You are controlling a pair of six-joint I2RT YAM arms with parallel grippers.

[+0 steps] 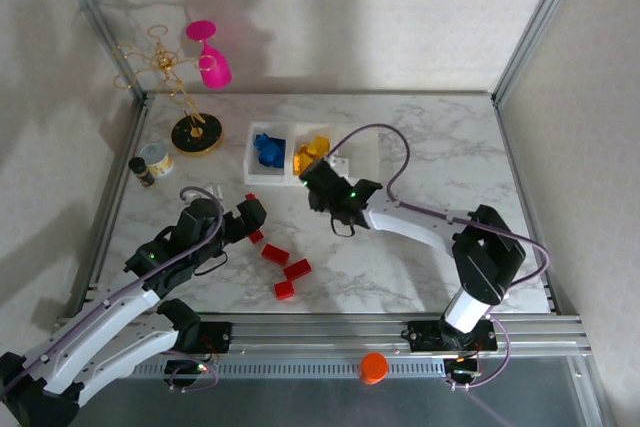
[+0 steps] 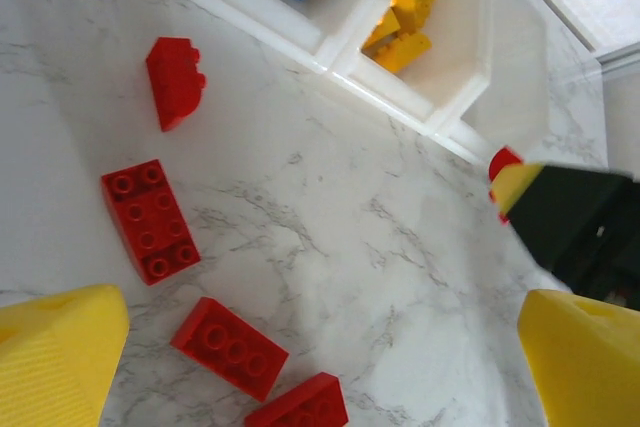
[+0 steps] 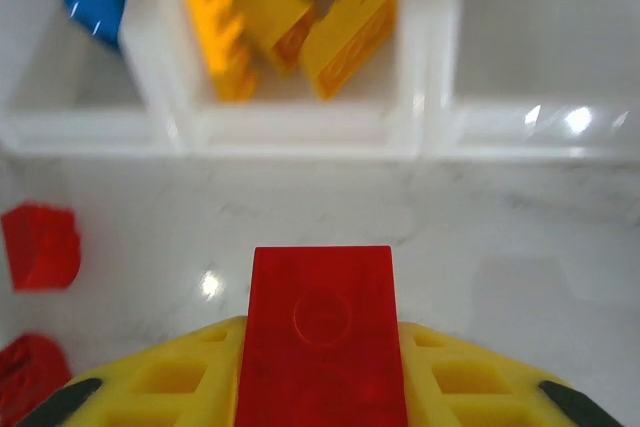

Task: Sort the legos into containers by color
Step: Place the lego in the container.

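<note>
Your right gripper (image 3: 320, 372) is clenched on 1 red lego (image 3: 320, 302), aimed toward the bare third bin (image 3: 545, 119) of the containers (image 3: 300, 132), presumably keeping reds apart, while your left gripper (image 1: 252, 213) hangs released.

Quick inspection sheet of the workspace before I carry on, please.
Surface: marble table, no spills seen.
Job's things: blue legos and yellow legos binned; third bin empty; red legos loose.
Clutter: gold stand, pink glass, cup.
Grippers: left gripper open; right gripper shut on held red lego.
Cables: purple cable arcs over right arm.
Surroundings: white walls, metal frame.
</note>
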